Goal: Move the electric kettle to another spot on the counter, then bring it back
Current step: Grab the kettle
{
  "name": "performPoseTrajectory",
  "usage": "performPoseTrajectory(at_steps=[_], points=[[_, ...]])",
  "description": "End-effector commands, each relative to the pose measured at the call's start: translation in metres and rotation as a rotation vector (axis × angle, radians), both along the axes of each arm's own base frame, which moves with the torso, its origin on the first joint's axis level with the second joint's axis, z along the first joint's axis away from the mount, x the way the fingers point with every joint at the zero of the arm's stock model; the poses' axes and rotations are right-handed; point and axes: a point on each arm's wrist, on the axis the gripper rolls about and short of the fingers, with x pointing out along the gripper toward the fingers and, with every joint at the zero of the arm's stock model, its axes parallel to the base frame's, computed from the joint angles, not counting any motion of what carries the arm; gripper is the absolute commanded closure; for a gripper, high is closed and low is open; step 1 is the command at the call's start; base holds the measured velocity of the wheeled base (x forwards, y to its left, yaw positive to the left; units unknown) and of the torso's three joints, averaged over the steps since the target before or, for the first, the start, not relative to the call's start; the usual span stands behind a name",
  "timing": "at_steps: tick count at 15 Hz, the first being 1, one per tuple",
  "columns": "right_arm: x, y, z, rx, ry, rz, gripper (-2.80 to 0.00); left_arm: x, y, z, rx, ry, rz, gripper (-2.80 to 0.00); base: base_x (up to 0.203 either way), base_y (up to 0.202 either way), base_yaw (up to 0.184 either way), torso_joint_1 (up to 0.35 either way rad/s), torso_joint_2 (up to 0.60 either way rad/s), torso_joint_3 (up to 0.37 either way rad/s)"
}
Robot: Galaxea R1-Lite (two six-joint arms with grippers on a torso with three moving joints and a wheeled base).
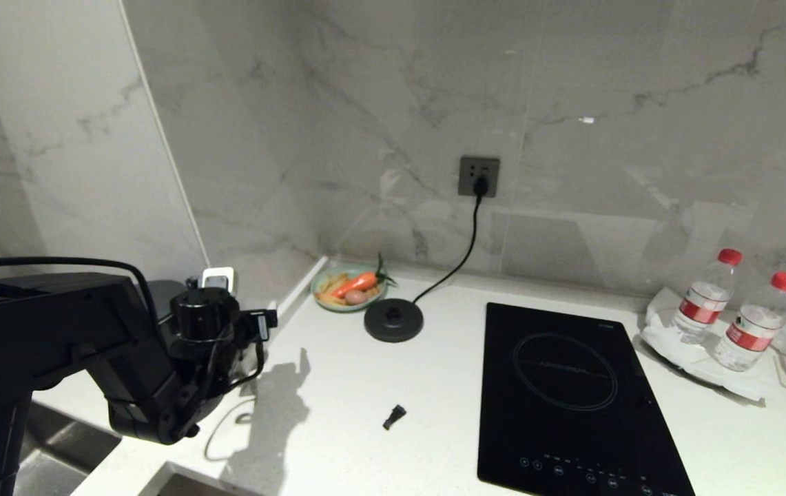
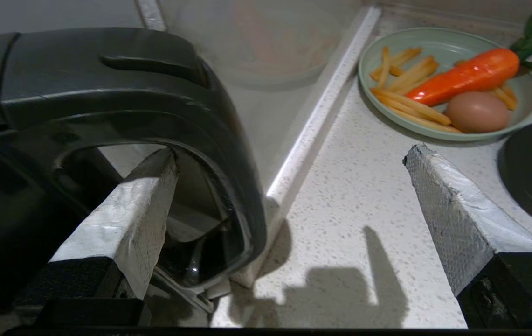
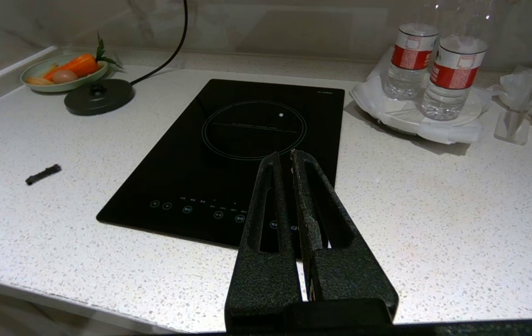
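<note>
Left end effector point(image 2: 289, 186) is spread wide, not gripping. One padded finger point(image 2: 126, 219) sits inside the electric kettle point(image 2: 107, 107) handle loop point(image 2: 228, 154), the other outside over bare surface point(image 2: 354, 196), so the handle bar stands between them.

Kettle stands at the far-left corner of the surface, roughly 9 o'clock from the round base disc point(image 1: 393, 320), near it but apart. Handle bar looks upright. I'd judge the next move is a plain squeeze.

Right end effector point(image 3: 285, 156) is pressed together, empty, parked in front of the hob point(image 3: 247, 154), well away from the kettle.
</note>
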Motion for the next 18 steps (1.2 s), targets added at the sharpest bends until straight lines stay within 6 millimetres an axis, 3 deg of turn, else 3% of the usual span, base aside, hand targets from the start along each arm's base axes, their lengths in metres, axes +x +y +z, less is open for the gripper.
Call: performPoseTrajectory(at_steps=[1, 5, 18], points=[[0.0, 0.0, 0.0, 0.0, 0.001, 0.0, 0.0, 0.0037, -0.0001, 0.0034, -0.004, -0.024, 0.009, -2.8, 0.0, 0.0, 0.0, 0.0, 0.0, 0.0], [0.0, 0.0, 0.0, 0.0, 0.001, 0.001, 0.0, 0.0121, -0.0012, 0.005, 0.001, -0.047, 0.033, -2.8, 0.0, 0.0, 0.0, 0.0, 0.0, 0.0], [0.0001, 0.0, 0.0, 0.0, 0.002, 0.001, 0.0, 0.0104, -0.0001, 0.0048, 0.004, -0.044, 0.042, -2.8, 0.0, 0.0, 0.0, 0.0, 0.0, 0.0]])
